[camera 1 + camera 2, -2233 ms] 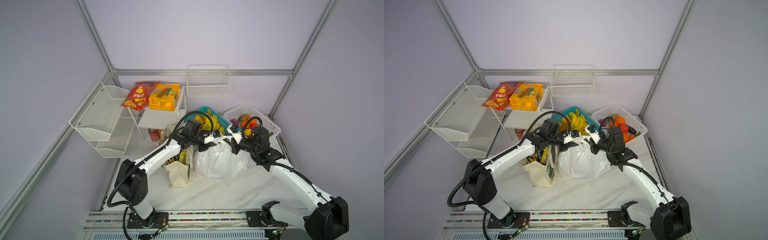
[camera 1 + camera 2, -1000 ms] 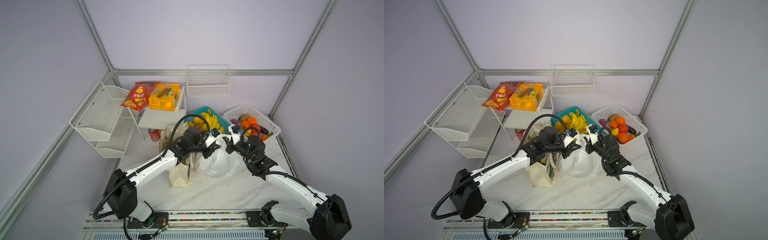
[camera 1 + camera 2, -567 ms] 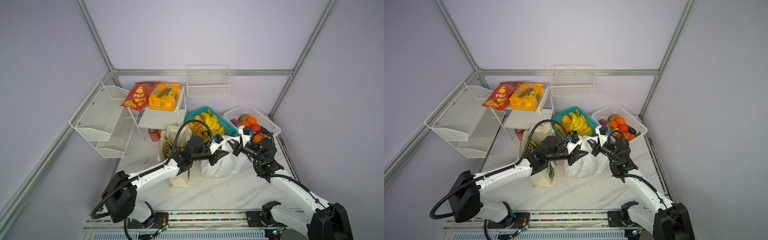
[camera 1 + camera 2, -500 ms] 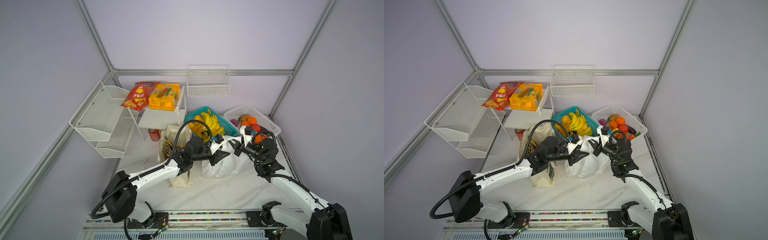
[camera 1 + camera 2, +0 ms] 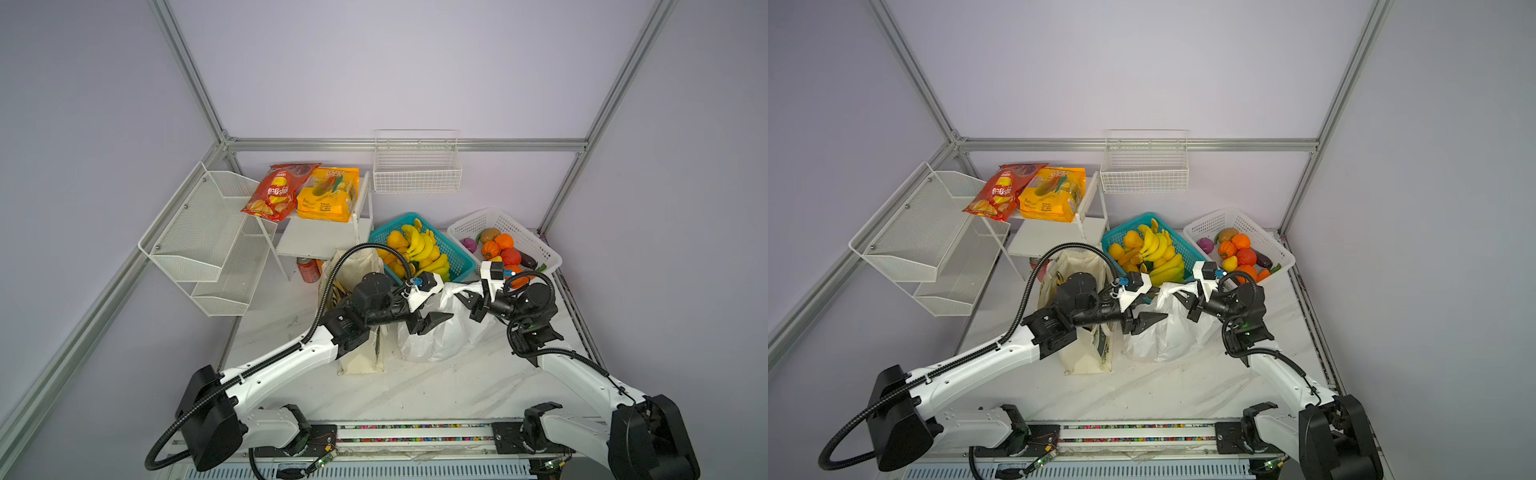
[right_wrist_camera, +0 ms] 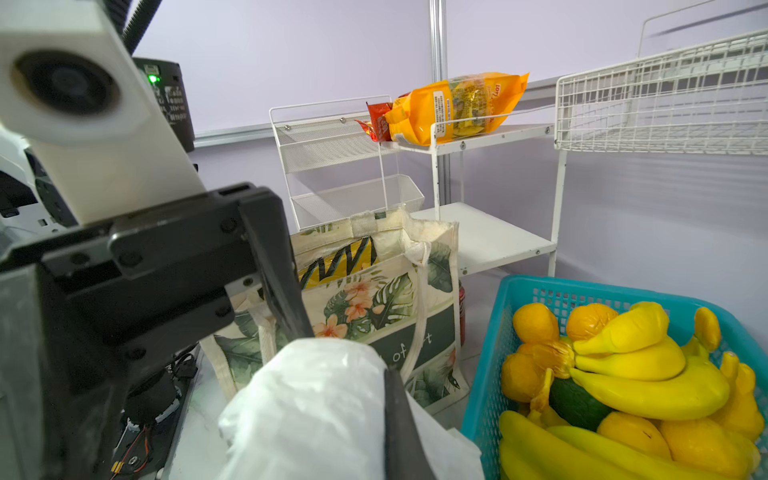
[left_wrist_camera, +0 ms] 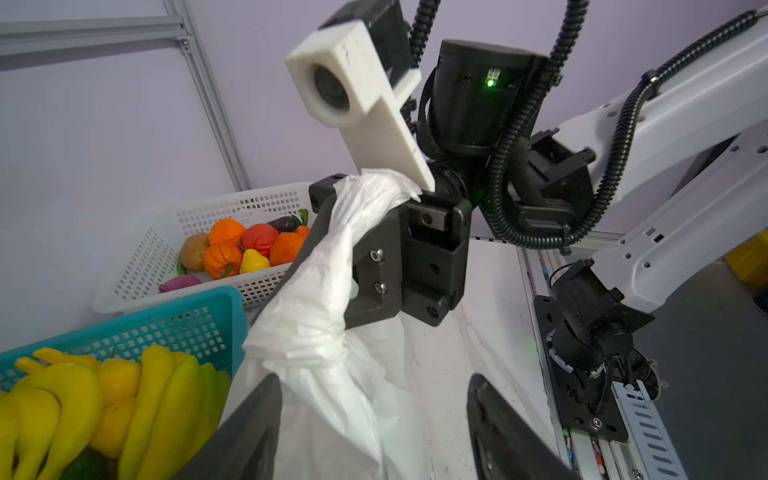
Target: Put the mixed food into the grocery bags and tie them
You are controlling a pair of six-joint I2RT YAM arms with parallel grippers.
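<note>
Left wrist view shows the left gripper [image 7: 374, 432] with its jaws now spread, freed from the white plastic bag [image 7: 324, 374] it pinched a second ago. The right gripper [image 7: 328, 266] still pinches the bag's twisted handle. The bag stands on the table [image 5: 436, 386] just beside the canvas tote [image 5: 361, 359].

arms [image 5: 282, 365]: white links, black joints | cables [image 7: 500, 183]: black corrugated | wrist cameras [image 7: 332, 87]: white housings

Overhead stereo pair; close wrist views
</note>
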